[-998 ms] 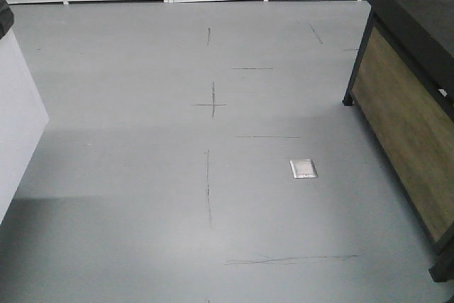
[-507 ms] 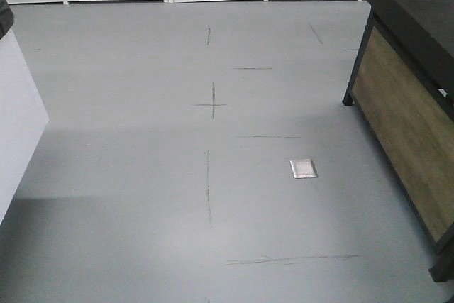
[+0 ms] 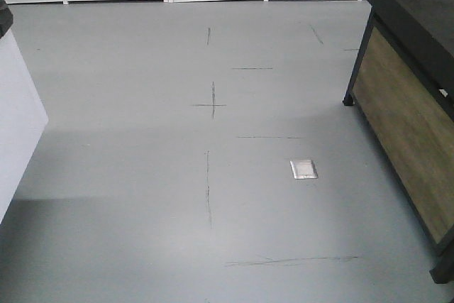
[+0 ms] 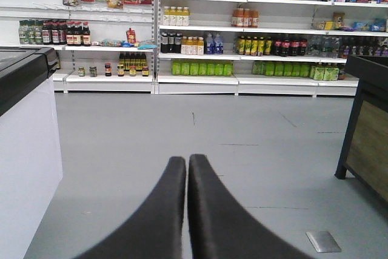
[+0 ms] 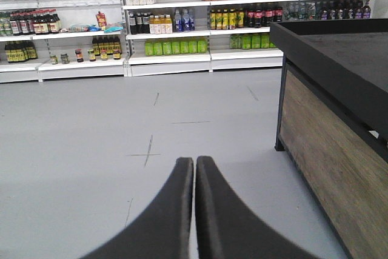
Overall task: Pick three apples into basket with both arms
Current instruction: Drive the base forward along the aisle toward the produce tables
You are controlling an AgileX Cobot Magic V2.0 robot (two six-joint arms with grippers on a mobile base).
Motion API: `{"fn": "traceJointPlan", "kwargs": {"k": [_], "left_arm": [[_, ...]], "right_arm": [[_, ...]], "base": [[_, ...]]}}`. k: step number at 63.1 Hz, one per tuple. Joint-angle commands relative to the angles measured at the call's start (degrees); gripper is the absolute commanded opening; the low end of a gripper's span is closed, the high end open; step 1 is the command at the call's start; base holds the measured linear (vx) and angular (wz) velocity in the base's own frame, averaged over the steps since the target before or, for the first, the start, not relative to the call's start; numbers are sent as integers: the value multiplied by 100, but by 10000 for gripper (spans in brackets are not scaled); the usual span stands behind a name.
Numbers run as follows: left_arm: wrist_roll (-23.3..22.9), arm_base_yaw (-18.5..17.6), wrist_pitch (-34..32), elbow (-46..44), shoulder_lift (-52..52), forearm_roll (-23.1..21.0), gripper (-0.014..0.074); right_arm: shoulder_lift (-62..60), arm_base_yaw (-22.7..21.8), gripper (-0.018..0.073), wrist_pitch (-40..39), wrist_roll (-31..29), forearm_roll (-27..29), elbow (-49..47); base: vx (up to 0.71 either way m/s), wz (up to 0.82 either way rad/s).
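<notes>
No apples and no basket show in any view. In the left wrist view my left gripper (image 4: 187,161) is shut, its two black fingers pressed together with nothing between them, pointing over the grey floor toward the store shelves. In the right wrist view my right gripper (image 5: 194,162) is likewise shut and empty, aimed across the floor beside a dark display stand. Neither arm shows in the front view.
A black-topped, wood-sided display stand (image 3: 411,104) fills the right side. A white freezer cabinet (image 3: 18,111) stands at the left. Stocked shelves (image 4: 200,59) line the far wall. A metal floor plate (image 3: 303,169) lies on the grey floor (image 3: 142,175).
Nothing has changed.
</notes>
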Motion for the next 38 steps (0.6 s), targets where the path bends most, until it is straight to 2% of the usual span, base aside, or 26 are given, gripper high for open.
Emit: {"fn": "traceJointPlan", "kwargs": {"k": [1,38], "left_arm": [[-32,3,-400,19,-92,-49,-6],[-32,3,-400,19,-92,-49,-6]], "right_arm": [[-73,-25,-9,-431,-5,-56,73],[-73,-25,-9,-431,-5,-56,73]], "base": [[4,0],[9,-2]]}}
